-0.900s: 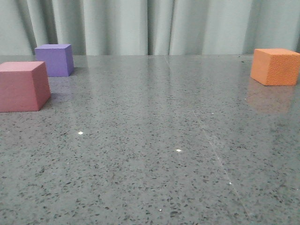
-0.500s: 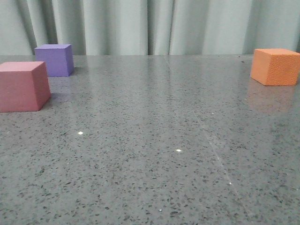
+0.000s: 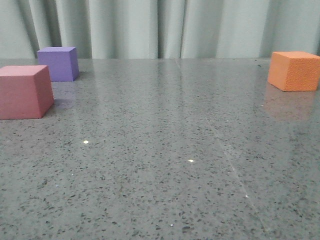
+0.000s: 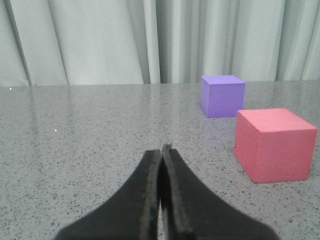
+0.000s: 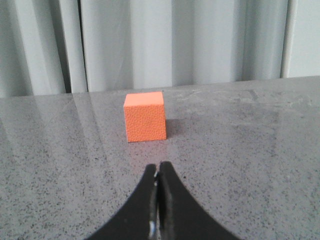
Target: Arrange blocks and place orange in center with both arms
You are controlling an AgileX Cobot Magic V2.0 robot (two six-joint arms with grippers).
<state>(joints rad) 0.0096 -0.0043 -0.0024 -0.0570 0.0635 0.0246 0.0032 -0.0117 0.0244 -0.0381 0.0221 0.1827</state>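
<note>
From my right wrist camera, the right arm's black two-fingered tool [image 5: 158, 172] has its fingers pressed together on nothing, and the matte orange foam cube with the pebbled skin [image 5: 145, 116] sits dead ahead of the tips, apart from them across bare speckled grey counter [image 5: 240, 150]. On the left wrist camera the left tool [image 4: 163, 155] is likewise pinched flat and empty; the pink foam cube [image 4: 274, 144] lies ahead and off to one side of it, with the purple foam cube [image 4: 222, 95] further back, close to the pink one but not touching. In the front view, pink and purple hold the left edge and orange the far right, the middle bare. I judge the right arm nearer the orange; it needs to spread its fingers first, then go straight forward.
</note>
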